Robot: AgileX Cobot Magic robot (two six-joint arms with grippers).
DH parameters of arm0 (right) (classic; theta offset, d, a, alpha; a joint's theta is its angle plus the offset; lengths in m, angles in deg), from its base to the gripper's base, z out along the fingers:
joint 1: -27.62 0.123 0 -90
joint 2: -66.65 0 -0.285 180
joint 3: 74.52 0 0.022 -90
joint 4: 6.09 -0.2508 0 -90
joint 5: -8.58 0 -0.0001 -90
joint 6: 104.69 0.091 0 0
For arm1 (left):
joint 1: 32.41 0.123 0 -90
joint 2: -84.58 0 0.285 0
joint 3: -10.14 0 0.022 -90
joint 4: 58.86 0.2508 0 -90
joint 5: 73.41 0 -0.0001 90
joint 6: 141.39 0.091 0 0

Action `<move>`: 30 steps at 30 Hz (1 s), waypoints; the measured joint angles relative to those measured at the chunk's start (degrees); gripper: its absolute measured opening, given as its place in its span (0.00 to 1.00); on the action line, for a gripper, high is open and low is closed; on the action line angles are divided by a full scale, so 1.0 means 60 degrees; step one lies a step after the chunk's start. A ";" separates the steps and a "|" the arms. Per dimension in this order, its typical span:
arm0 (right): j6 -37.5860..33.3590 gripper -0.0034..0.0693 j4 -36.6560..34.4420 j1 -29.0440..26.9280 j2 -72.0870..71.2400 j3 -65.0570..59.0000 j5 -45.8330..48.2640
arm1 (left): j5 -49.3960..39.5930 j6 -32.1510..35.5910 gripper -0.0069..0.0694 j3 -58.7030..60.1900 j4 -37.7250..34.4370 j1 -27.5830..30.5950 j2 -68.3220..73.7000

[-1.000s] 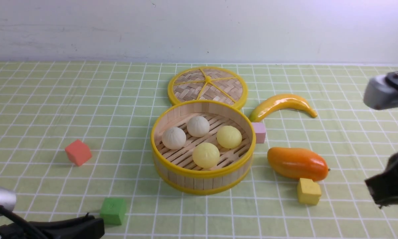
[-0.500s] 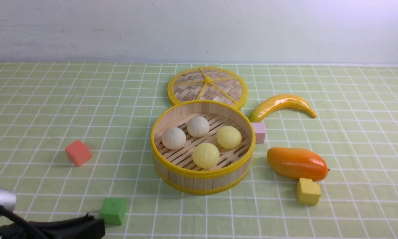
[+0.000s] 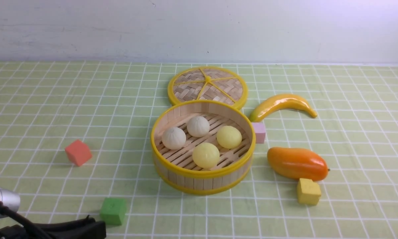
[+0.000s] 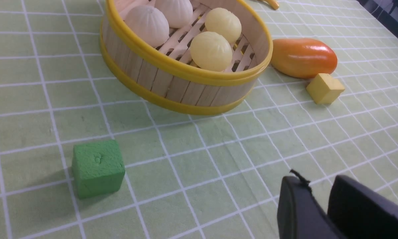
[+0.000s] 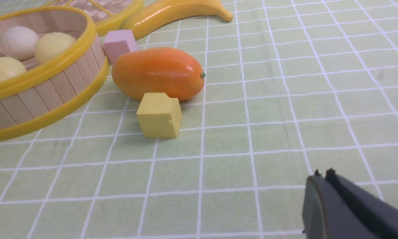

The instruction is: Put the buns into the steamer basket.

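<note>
Left gripper (image 4: 313,202): low at the near left corner of the table, fingers slightly apart with a narrow gap, holding nothing; nudged a touch lower and rightward against a second ago.
Green cube (image 3: 113,210): just beside the left gripper, on its far side, unmoved.
Red cube (image 3: 78,152): farther out, ahead of the left gripper, unmoved.
Steamer basket (image 3: 202,186): mid-table, ahead and to the right of the left gripper, well apart from it; ahead and to the left of the right gripper.
Buns: all four on the slatted floor, same spots as before; two off-white buns (image 3: 174,138) on the left, two pale yellow buns (image 3: 205,155) on the right and near side.
Lid (image 3: 207,86): flat behind the basket, touching its far rim.
Mango (image 3: 297,163): right of the basket, yellow cube (image 3: 308,191) at its near end.
Right gripper (image 5: 325,196): clenched on nothing, near the yellow cube; gone from the front view, where a second ago it filled the right edge.
</note>
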 joint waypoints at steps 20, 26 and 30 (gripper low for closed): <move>0.0055 0.05 0.0034 0.0000 0.0000 0.0000 0.0000 | 0.0000 0.0000 0.32 0.0010 0.0000 0.0000 0.0000; 0.0058 0.06 0.0034 0.0000 0.0000 0.0000 0.0000 | 0.0240 0.0032 0.33 0.0029 0.0061 0.0000 0.0000; 0.0058 0.06 0.0042 0.0000 0.0000 0.0000 0.0000 | 0.1000 0.0094 0.33 0.0051 0.0161 0.0000 0.0000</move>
